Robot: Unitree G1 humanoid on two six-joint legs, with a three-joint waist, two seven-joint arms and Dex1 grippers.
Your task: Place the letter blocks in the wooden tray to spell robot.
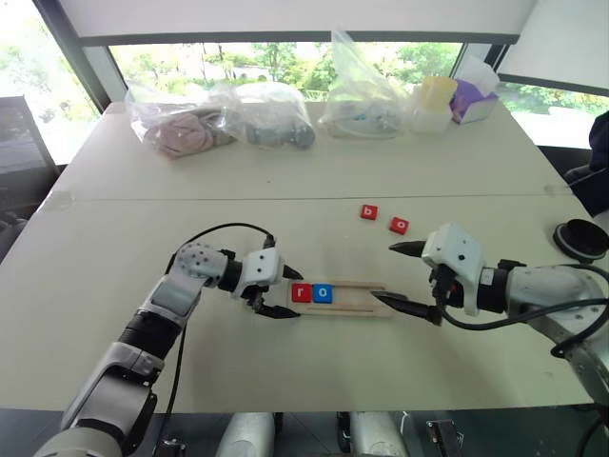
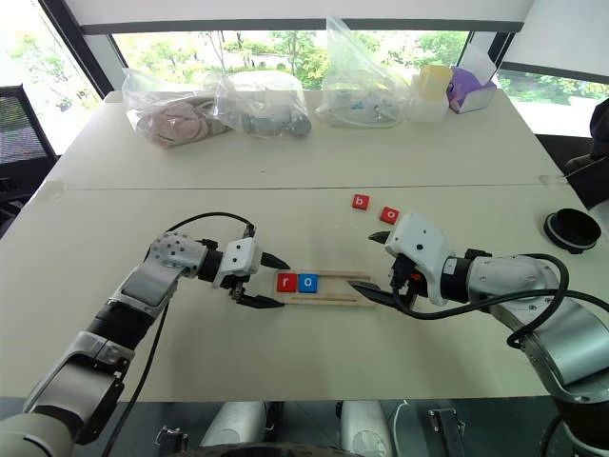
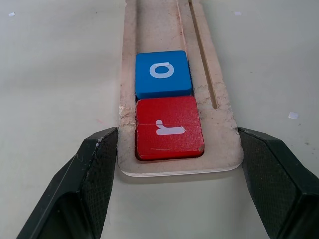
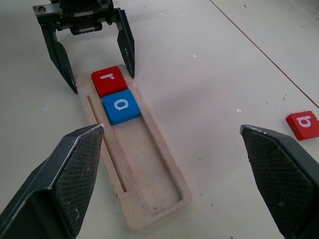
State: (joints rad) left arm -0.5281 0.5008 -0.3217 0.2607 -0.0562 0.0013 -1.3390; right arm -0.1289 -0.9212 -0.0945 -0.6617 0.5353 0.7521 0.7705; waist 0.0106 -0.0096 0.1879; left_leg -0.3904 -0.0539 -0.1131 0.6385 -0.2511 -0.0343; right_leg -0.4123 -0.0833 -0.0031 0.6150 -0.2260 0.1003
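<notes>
Left gripper [image 1: 284, 292] is seen at the tray's [image 1: 366, 301] left end, fingers spread to either side of that end; contact with the rim can't be told. Tray lies on the desk [image 1: 285, 171], long axis left-right. Red r [image 1: 302, 292] is seated in the leftmost slot, blue o [image 1: 324, 293] touching it in the next; the rest of the tray is bare. Red b [image 1: 369, 212] and red o [image 1: 400, 226] lie on the desk beyond the tray's far side, near each other, apart. Right gripper [image 1: 411, 279] is held wide at the tray's right end, nothing gripped.
</notes>
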